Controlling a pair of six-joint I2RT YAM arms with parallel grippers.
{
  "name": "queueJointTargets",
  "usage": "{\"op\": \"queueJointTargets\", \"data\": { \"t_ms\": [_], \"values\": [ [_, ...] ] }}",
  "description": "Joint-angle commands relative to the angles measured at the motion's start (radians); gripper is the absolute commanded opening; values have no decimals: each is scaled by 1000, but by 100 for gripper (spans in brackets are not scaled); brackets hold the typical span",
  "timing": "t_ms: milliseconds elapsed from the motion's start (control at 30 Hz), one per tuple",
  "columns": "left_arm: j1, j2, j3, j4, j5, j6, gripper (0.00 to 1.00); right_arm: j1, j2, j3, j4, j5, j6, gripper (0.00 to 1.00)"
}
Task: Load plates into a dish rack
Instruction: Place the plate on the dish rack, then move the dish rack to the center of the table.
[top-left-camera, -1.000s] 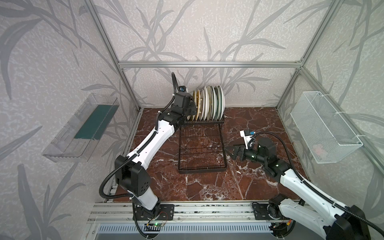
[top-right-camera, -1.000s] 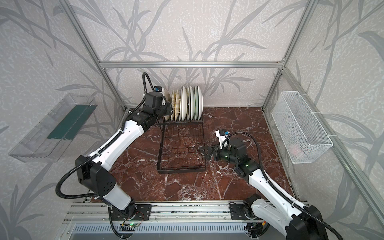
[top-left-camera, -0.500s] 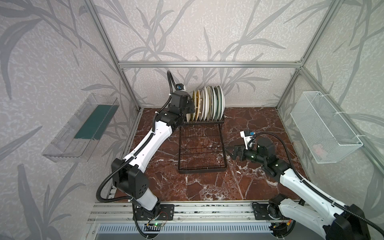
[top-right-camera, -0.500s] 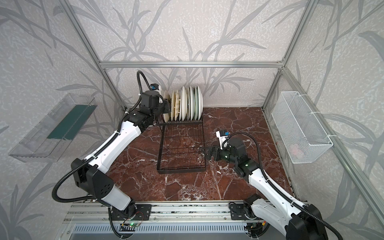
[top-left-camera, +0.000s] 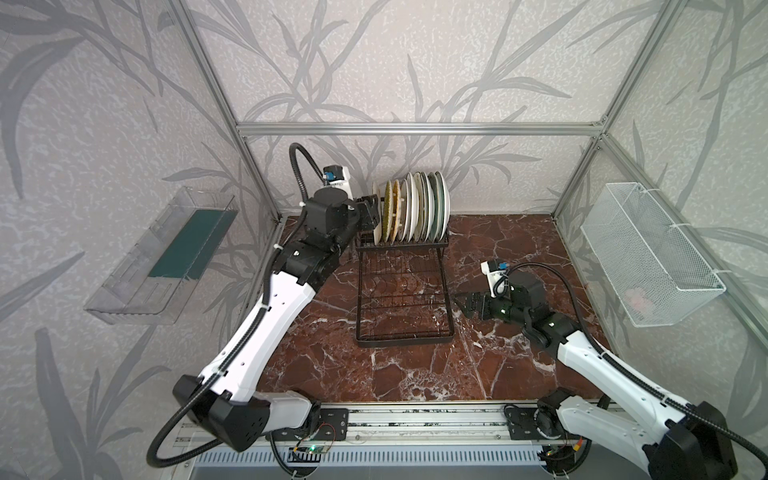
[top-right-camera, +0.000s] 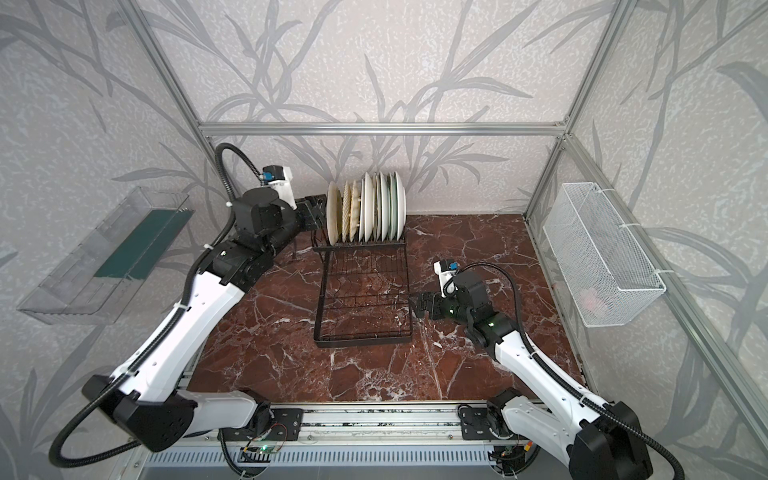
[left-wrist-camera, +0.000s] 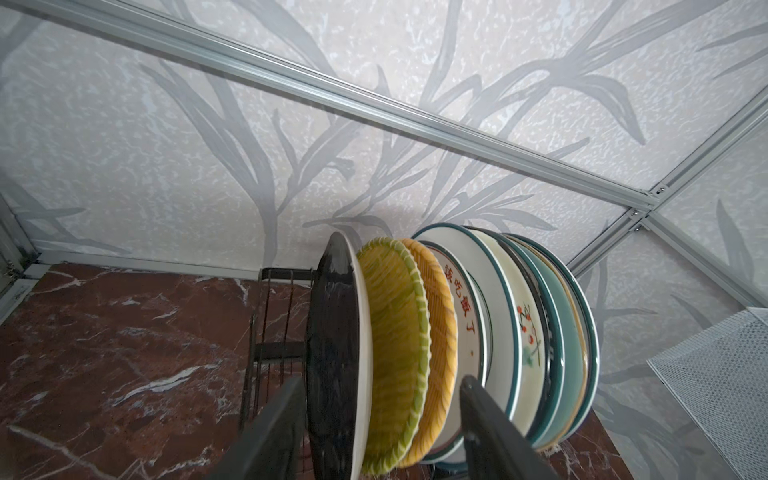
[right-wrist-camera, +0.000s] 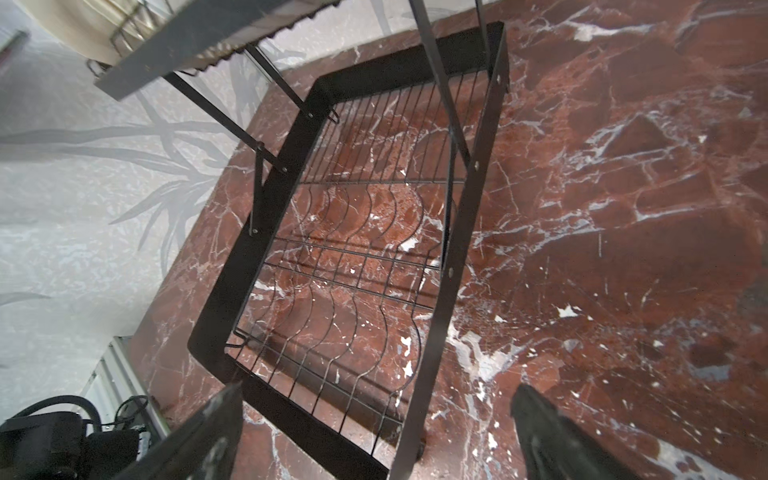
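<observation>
Straddling the left end of a full row, the left pincer (left-wrist-camera: 382, 386) stood open at the rack's (top-left-camera: 403, 340) upper basket (top-left-camera: 402, 243). Its jaws were parted on either side of a dark plate (left-wrist-camera: 332, 353) and two yellow discs (left-wrist-camera: 395, 332) and pinched none of them, as the left wrist view showed. All the plates (top-left-camera: 415, 208), about nine, stood on edge in the basket's slots at the back of the table (top-left-camera: 415, 374), close-packed and nearly upright. The lower tray (right-wrist-camera: 257, 249) beneath them lay bare. The right pincer (top-left-camera: 465, 302) hung low just beside that tray, jaws wide and holding nothing. Both top views showed no plate lying on the table.

By the look of it, the step in hand was the letting-go of the end plate, with the loading all but finished. On that reading, the next move called for the left arm (top-left-camera: 266, 332) to draw its fingers (left-wrist-camera: 274, 428) straight back along the plates' faces, with no sideways swing. One finger sat just beside the dark plate's outer face and the other close by a yellow disc and a white plate (left-wrist-camera: 494, 282), so any twist could tip the row. Nothing appeared left for the right arm (top-left-camera: 602, 365) to fetch.
</observation>
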Motion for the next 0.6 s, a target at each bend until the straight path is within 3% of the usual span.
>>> {"op": "queueJointTargets", "data": {
  "t_ms": [0,300,433,567],
  "values": [
    [5,-124,-91,-57,-46,-25,65,12,42,50,-41,60,-36,100],
    [10,-448,-438,-293,-90,-99,96,75,217,123,-15,131,-67,97],
    [10,-441,-551,-334,-68,-133,93,107,315,155,2,174,-74,91],
    [10,-300,-620,-267,-9,-169,73,124,392,190,10,228,-73,84]
  ]
}}
